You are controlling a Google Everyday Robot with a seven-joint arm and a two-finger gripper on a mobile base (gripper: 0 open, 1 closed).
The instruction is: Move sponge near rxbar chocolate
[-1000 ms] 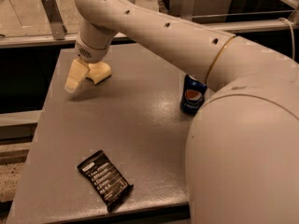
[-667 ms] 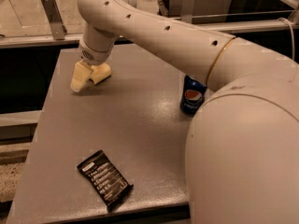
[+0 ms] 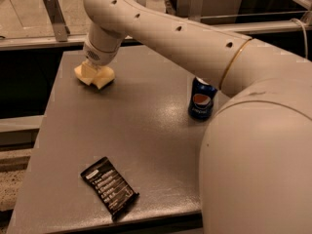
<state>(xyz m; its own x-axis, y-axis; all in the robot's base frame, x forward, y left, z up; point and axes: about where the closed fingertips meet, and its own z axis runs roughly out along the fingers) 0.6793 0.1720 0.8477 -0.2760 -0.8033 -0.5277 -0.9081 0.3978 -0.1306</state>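
Note:
The sponge (image 3: pixel 106 77), a pale yellow foam block, lies on the grey table (image 3: pixel 146 126) near its far left corner. My gripper (image 3: pixel 92 73) is right over the sponge and touching it, and most of it shows below the wrist. The rxbar chocolate (image 3: pixel 109 186), a flat black wrapper with white text, lies near the table's front left edge, far from the sponge. My arm reaches from the lower right across the table to the far left corner.
A blue Pepsi can (image 3: pixel 202 99) stands upright at the table's right, partly behind my arm. A metal rail and glass partition (image 3: pixel 53 16) run behind the table. The table's left edge drops to a dark gap.
My gripper has shifted a little to the right and settled lower over the sponge. The rxbar and the can have not moved.

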